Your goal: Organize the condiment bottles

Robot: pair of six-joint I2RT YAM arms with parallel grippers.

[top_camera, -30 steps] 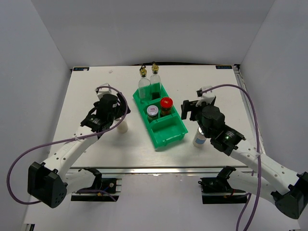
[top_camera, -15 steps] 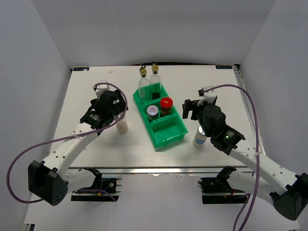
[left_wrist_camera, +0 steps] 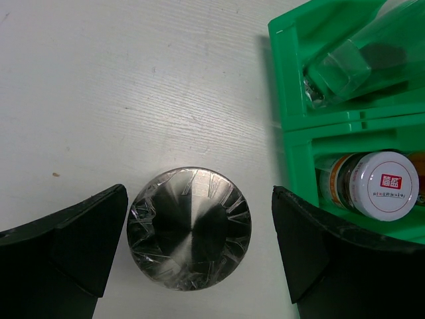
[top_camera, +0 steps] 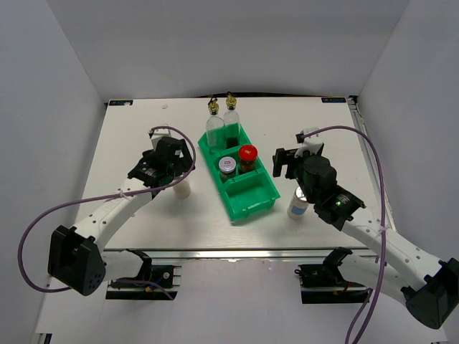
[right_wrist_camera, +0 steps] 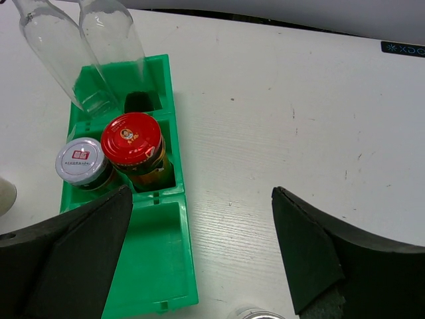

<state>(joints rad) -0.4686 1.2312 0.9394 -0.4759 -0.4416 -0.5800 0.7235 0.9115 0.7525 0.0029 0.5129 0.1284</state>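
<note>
Red label (left_wrist_camera: 390, 181) on white jar lid (left_wrist_camera: 380, 199), characters illegible

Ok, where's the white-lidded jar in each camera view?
Top external: white-lidded jar in the green tray, middle compartment, beside the red-lidded jar.
Left wrist: the jar at lower right, inside the tray.
Right wrist: the jar at centre left, beside the red-lidded jar.
Shared landmark: the green tray.
</note>
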